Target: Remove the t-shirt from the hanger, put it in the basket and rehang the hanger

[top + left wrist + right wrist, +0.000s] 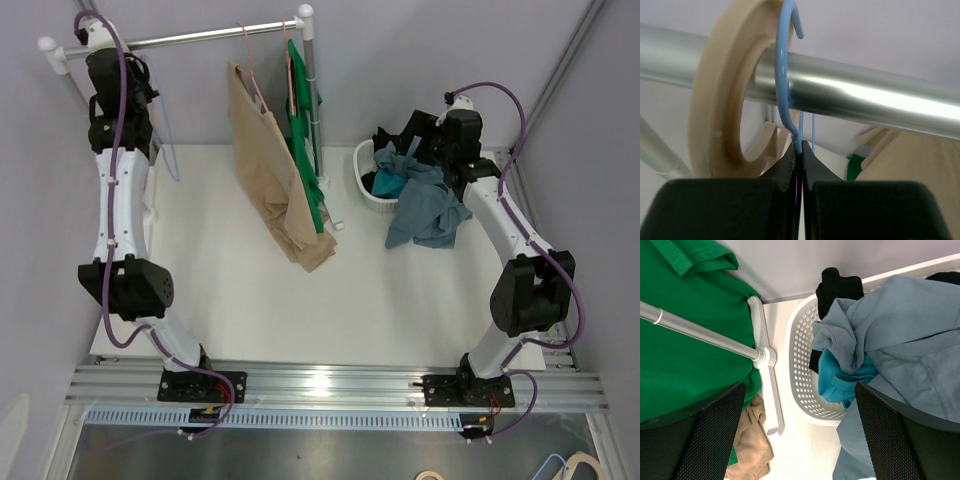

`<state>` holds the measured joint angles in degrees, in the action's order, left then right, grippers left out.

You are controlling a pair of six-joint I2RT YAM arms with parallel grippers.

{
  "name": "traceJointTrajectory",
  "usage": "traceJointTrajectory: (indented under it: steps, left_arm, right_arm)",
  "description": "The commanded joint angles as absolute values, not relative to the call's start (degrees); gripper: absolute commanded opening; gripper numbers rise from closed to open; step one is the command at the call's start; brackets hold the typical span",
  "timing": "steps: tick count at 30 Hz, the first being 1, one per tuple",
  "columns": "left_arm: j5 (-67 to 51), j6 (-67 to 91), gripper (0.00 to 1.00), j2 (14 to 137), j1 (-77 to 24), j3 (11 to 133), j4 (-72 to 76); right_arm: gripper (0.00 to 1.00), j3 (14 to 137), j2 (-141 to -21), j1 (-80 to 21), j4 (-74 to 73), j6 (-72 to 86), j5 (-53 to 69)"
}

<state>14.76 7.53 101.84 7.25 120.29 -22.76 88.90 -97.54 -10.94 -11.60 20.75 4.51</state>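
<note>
Above the white table (pixel 240 300), your left gripper (pixel 801 155) pinches its jaws tight on the blue hanger (pixel 784 75) hooked over the silver rail (pixel 880 102), and your right gripper (pixel 805 437) holds its jaws wide apart over the gray-blue t-shirt (pixel 910 340) spilling out of the white basket (pixel 799 355).

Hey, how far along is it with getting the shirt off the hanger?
A grey-blue shirt already lies over the basket, below the open right gripper. The left gripper is shut on a blue hanger on the rail. A tan shirt and a green shirt are left hanging.
</note>
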Motion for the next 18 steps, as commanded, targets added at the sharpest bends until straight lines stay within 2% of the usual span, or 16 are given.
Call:
traceJointTrajectory:
  steps: [1, 3, 5, 6, 9, 12, 13, 15, 18]
  left_arm:
    - [16.17, 8.96, 0.01, 98.53, 11.42, 120.06, -20.21]
    - [14.86, 10.45, 0.01, 98.70, 12.39, 120.49, -20.74]
    - [14.68, 11.59, 0.23, 98.61, 12.39, 120.50, -21.18]
    - [14.68, 11.78, 0.30, 98.44, 12.39, 120.50, -21.27]
    - [14.85, 11.86, 0.31, 98.79, 12.39, 121.72, -21.88]
    - [14.77, 12.13, 0.40, 98.70, 12.39, 121.90, -22.15]
    - [14.68, 12.39, 0.49, 98.61, 12.39, 121.99, -22.24]
    - [13.81, 12.83, 0.48, 98.35, 12.39, 122.08, -22.50]
    - [12.92, 13.62, 0.58, 97.91, 12.39, 122.08, -23.11]
  right_arm:
    - [0.94, 88.51, -95.01, -11.07, -9.41, 20.22, 5.62]
    - [0.94, 88.33, -95.10, -11.07, -9.06, 20.30, 5.89]
    - [0.95, 88.42, -95.53, -11.16, -8.79, 20.65, 6.32]
    - [0.94, 88.50, -95.62, -11.16, -8.88, 20.74, 6.42]
    - [0.94, 88.42, -95.54, -11.16, -9.05, 20.48, 6.24]
    - [0.94, 88.33, -95.36, -11.16, -9.23, 20.13, 6.06]
    - [0.94, 88.33, -95.19, -11.16, -9.32, 20.13, 5.98]
    - [0.95, 88.42, -95.19, -11.16, -9.32, 20.13, 6.06]
    - [0.95, 88.51, -95.01, -11.16, -9.67, 20.13, 6.06]
